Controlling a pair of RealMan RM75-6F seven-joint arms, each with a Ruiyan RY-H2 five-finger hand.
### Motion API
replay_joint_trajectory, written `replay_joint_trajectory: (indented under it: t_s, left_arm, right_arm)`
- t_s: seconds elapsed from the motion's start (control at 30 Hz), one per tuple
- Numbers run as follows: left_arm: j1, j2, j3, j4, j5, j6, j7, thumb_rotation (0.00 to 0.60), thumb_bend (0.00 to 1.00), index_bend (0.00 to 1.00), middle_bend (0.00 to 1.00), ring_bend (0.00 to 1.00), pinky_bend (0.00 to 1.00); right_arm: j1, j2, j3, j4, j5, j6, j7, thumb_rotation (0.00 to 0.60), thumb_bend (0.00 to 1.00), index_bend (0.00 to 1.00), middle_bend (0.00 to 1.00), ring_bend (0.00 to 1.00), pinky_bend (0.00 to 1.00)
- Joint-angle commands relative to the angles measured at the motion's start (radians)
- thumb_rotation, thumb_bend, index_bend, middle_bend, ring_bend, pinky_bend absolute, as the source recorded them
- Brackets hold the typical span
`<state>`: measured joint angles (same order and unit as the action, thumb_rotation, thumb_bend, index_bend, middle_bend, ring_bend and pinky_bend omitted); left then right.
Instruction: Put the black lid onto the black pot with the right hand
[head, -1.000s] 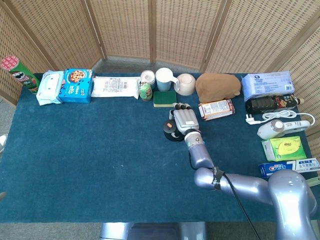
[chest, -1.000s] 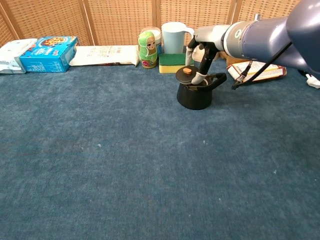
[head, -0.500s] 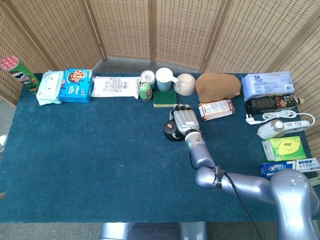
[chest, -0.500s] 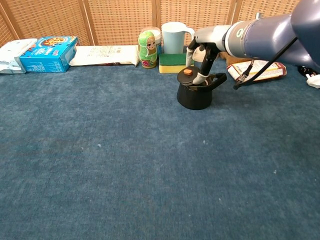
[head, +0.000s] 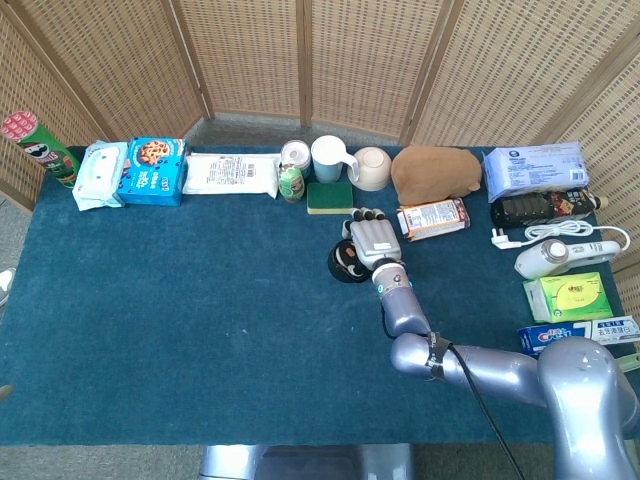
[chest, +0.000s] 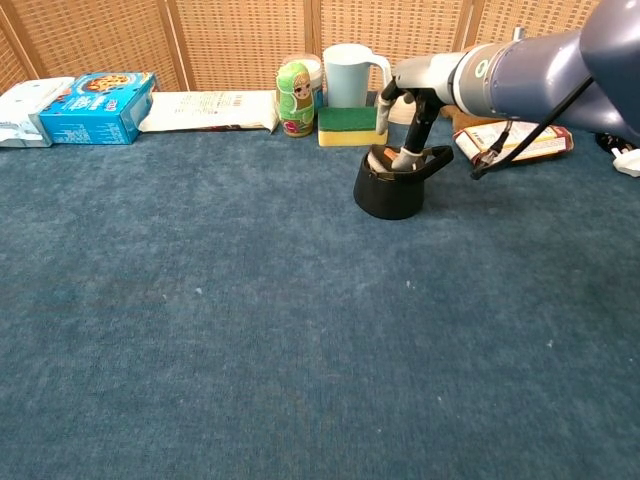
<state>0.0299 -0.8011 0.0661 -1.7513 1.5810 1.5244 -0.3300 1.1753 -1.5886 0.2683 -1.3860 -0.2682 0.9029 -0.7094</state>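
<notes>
Most of what lies nearest me is bare dark blue carpet-like table cloth (chest: 250, 350). Further out stands the round black pot with its side handle (chest: 385, 195). My right hand (chest: 412, 105) hangs over it, thumb (chest: 408, 155) pointing down into its mouth. The black lid (chest: 383, 156) sits low and tilted in that mouth, mostly hidden by the rim and my hand. I cannot tell whether I grip it or only touch it. Beyond, a green and yellow sponge (chest: 351, 122), a pale blue mug (chest: 350, 75) and a green nesting doll (chest: 294, 98) line the far edge, before a woven wicker screen (chest: 240, 40)
</notes>
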Motion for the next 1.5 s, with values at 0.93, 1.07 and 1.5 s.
replay_joint_trajectory:
  t_s: [0.93, 1.07, 1.5]
  left_arm:
    - [-0.002, 0.003, -0.002, 0.004, -0.004, -0.005, -0.013, 0.600, 0.14, 0.00, 0.00, 0.00, 0.05]
    - [-0.007, 0.004, -0.004, 0.003, -0.011, -0.015, -0.013, 0.600, 0.14, 0.00, 0.00, 0.00, 0.05]
    - [-0.007, 0.006, -0.003, 0.001, -0.009, -0.016, -0.014, 0.600, 0.14, 0.00, 0.00, 0.00, 0.05]
  right_arm:
    - [-0.009, -0.137, 0.033, 0.184, -0.210, 0.046, 0.094, 0.600, 0.23, 0.24, 0.08, 0.07, 0.00]
    - [-0.010, -0.148, 0.036, 0.210, -0.221, 0.032, 0.089, 0.600, 0.23, 0.24, 0.08, 0.07, 0.00]
    - [-0.016, -0.186, 0.050, 0.247, -0.235, 0.009, 0.088, 0.600, 0.23, 0.24, 0.08, 0.07, 0.00]
